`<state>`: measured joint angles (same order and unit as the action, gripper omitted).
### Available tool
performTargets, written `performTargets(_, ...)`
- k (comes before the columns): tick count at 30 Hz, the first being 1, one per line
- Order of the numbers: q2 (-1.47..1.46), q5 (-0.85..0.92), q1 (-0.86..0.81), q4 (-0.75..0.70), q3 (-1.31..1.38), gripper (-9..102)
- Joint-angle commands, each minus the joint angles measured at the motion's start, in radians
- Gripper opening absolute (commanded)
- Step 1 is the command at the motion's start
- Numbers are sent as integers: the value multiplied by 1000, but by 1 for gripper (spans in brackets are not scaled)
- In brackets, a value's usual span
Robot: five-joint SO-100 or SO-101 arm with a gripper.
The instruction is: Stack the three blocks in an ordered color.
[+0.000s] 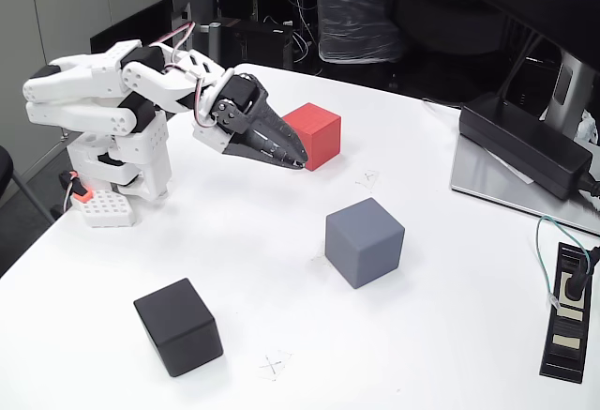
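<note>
The red block (314,134), the grey block (365,241) and the black block (178,326) sit well apart on the white worktop (281,269); they look light, hard and matte, so flat opposite sides should be the best places to pinch. The gripper (298,160) hangs just in front of the red block with its fingers (281,150) nearly closed and holding nothing. I can read no words or brand names anywhere, only small pencil crosses on the worktop.

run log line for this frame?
claw: shut, empty, at matte red cube | slate grey cube: apart | black cube: apart | stacked: none
</note>
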<state>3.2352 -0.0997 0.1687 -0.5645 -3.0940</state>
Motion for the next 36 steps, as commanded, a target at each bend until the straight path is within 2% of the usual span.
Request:
performTargets(1,5,0,2,14,0,1)
performTargets(36,5,-9,14,14,0,1)
